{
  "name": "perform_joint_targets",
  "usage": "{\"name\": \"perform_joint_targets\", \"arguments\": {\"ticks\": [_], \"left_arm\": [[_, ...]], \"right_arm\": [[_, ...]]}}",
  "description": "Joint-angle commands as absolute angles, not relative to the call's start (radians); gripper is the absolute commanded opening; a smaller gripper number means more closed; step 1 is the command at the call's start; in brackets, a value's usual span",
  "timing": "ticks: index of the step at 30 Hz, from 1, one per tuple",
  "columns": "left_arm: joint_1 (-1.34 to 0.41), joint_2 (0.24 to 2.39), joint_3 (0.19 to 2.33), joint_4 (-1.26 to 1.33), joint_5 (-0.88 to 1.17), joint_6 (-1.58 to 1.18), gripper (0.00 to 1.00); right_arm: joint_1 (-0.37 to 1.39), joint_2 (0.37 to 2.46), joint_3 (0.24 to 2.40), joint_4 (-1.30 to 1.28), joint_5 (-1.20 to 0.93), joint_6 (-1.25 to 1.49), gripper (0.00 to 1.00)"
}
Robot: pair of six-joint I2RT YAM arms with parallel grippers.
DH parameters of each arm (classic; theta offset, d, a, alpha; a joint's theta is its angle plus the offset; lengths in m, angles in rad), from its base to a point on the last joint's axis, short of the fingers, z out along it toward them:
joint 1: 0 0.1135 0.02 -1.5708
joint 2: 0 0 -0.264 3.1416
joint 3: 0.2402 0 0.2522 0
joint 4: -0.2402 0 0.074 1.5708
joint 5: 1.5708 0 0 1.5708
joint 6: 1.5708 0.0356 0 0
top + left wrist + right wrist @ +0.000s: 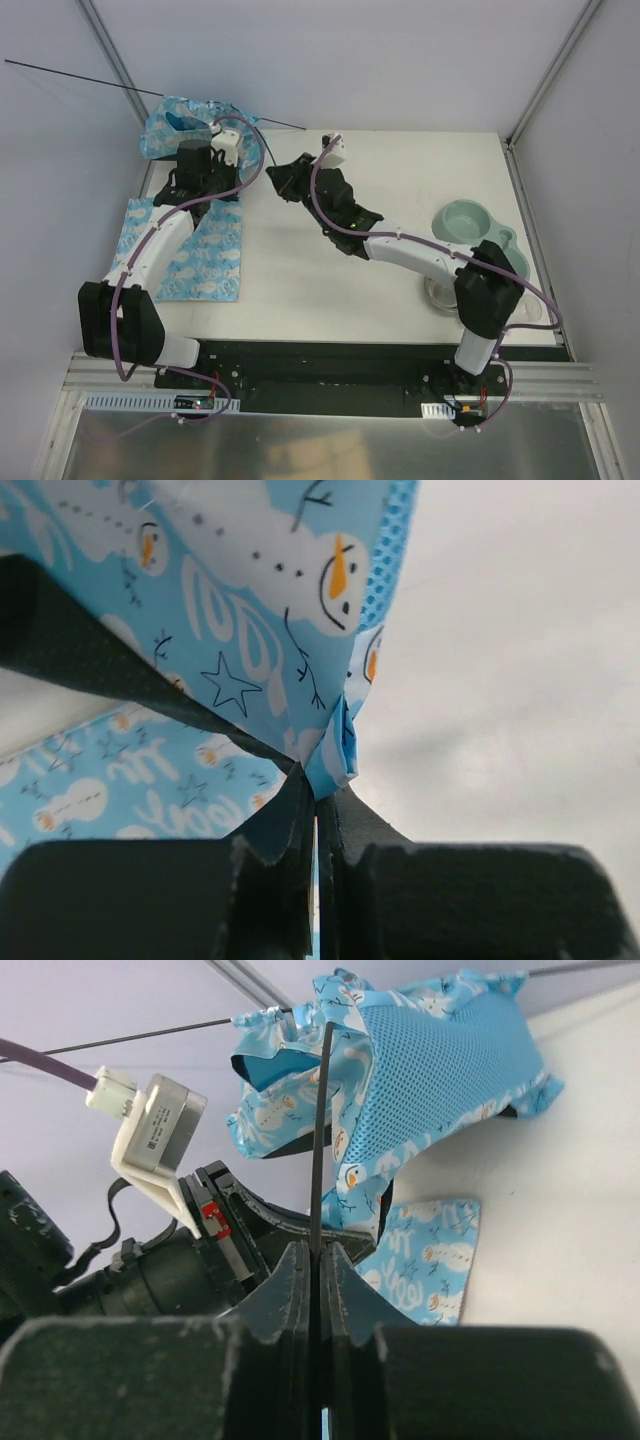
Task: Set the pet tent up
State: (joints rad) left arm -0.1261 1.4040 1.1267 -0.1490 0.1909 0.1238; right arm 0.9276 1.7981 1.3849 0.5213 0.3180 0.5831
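The pet tent (178, 122) lies crumpled at the far left, blue snowman-print fabric with a mesh panel (440, 1070). One thin black pole (80, 76) runs through its top, sticking far out to the left. My left gripper (210, 138) is shut on a folded edge of the tent fabric (338, 760), its fingertips (345, 815) pressed together. My right gripper (281, 178) is shut on the second thin black pole (321, 1130), which rises from its closed jaws (318, 1252) up into the tent's top.
The flat mat (205, 250) of the same print lies under the left arm, near the left table edge. A green double bowl (472, 224) and a metal bowl (440, 294) sit at the right. Walls enclose the back and sides.
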Motion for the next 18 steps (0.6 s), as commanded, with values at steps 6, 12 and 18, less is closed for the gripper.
{"name": "perform_joint_targets", "arguments": {"ticks": [6, 12, 18], "left_arm": [[-0.303, 1.324, 1.287, -0.201, 0.443, 0.005, 0.0], [-0.422, 1.331, 1.327, -0.199, 0.462, -0.106, 0.0], [-0.531, 1.35, 1.362, -0.193, 0.491, -0.143, 0.0]], "right_arm": [[1.005, 1.565, 1.417, 0.41, 0.623, 0.315, 0.0], [1.04, 1.49, 1.5, 0.149, 0.721, 0.275, 0.0], [1.084, 1.416, 1.514, -0.039, 0.868, 0.247, 0.0]]}}
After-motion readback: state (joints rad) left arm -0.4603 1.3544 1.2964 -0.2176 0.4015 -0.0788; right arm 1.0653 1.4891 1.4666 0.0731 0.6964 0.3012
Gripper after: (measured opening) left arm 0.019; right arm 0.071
